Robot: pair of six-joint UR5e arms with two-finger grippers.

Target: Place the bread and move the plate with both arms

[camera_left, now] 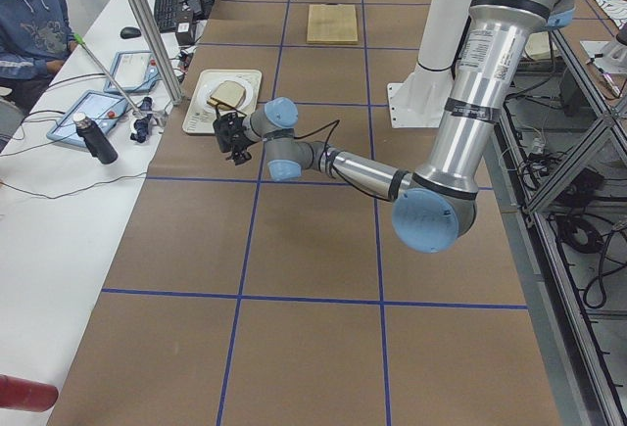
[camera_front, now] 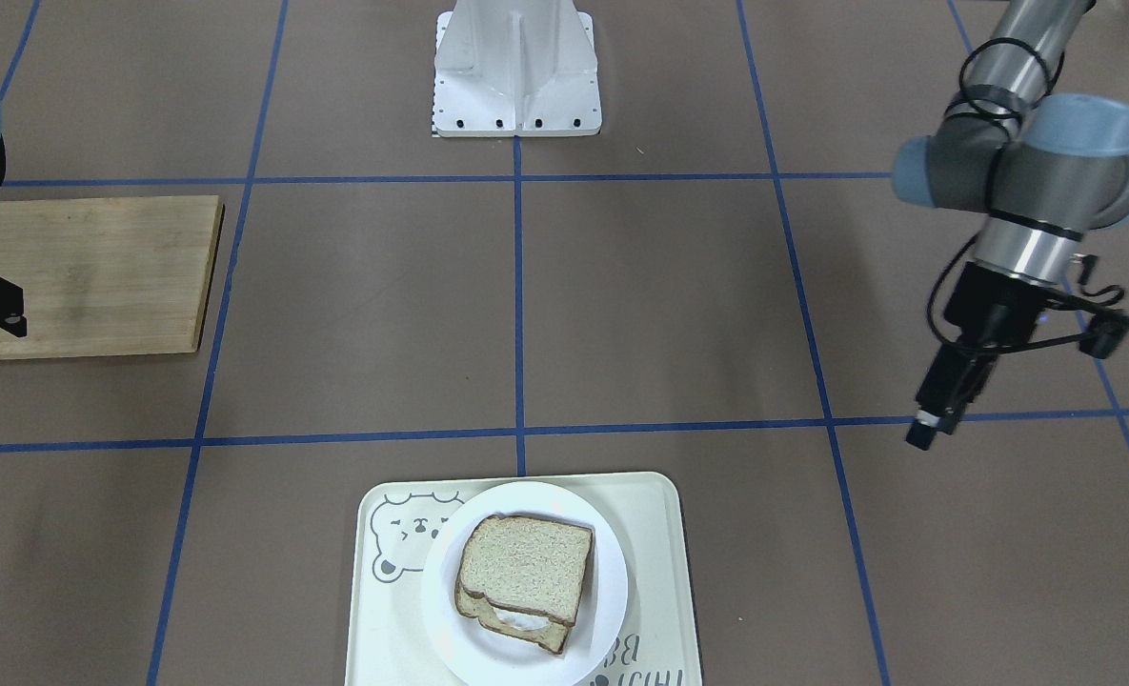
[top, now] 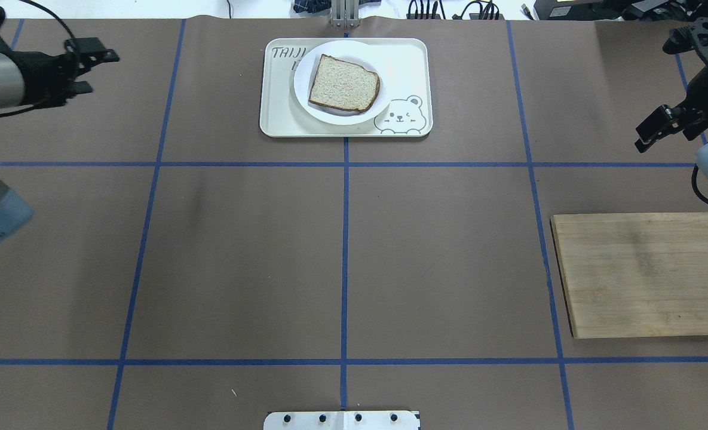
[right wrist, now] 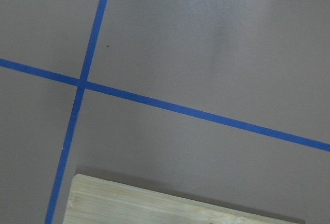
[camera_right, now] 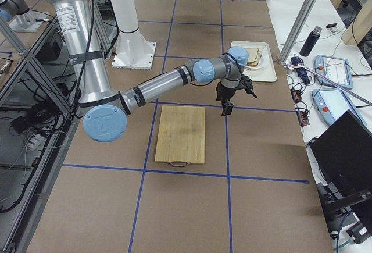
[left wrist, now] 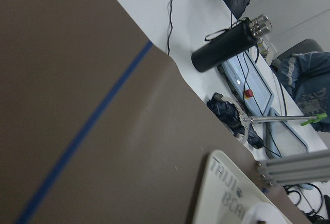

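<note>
We count 1 tray (camera_front: pixel 661 534), 1 plate (camera_front: pixel 608 593), 2 slices, 1 cutting board (camera_front: pixel 88 276), 2 tools. The plate sits in the tray; on it the bread (camera_front: pixel 526 567) lies atop a 2nd slice (camera_front: pixel 518 629), w/ sth white between. The left tool (camera_front: pixel 926 429) and right tool (top: pixel 646 136) hang above the table (camera_front: pixel 621 314), touching nothing; both are released.

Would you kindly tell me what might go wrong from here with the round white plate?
The bare brown-crusted bread slice sits skewed over the slice beneath, so any jolt could slide it off. The round white plate lies off-centre on the rectangular cream tray, close to one rim, so a nudge may tip it.
</note>
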